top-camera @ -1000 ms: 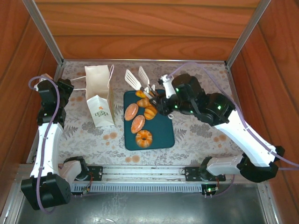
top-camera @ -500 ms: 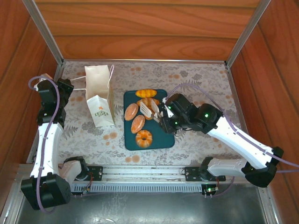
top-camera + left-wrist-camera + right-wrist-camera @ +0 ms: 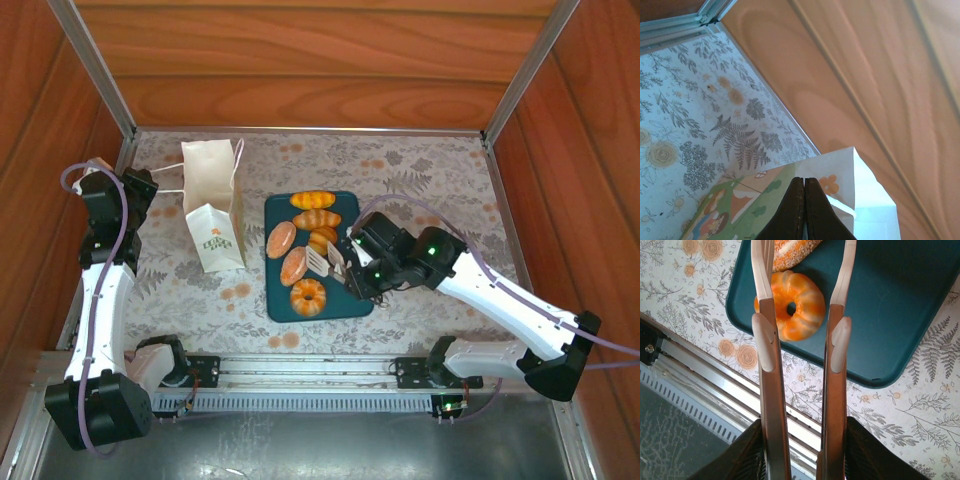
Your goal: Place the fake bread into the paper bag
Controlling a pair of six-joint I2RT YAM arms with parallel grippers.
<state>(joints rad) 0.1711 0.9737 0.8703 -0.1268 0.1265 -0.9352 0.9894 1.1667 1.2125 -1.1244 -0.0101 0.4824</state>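
Note:
Several glossy golden fake bread pieces (image 3: 296, 264) lie on a dark teal tray (image 3: 352, 292), the ring doughnut (image 3: 308, 296) nearest me. My right gripper (image 3: 352, 268) holds a pair of tongs (image 3: 322, 260) with wooden arms and white tips. The tongs' arms stand apart over the tray. In the right wrist view they frame the doughnut (image 3: 790, 305), with nothing between them. The white paper bag (image 3: 212, 205) stands left of the tray. My left gripper (image 3: 135, 190) is shut at the bag's cord handle, and the bag's flower print (image 3: 740, 210) shows behind its fingertips.
The tray's near edge (image 3: 875, 380) sits close to the metal rail (image 3: 715, 380) at the table front. Wooden walls close in the back and both sides. Bare floral tablecloth (image 3: 430, 180) lies right of and behind the tray.
My right arm has carried the tongs from the back of the tray toward me, and their tips now hang by the doughnut. The left arm and the bag have not moved.

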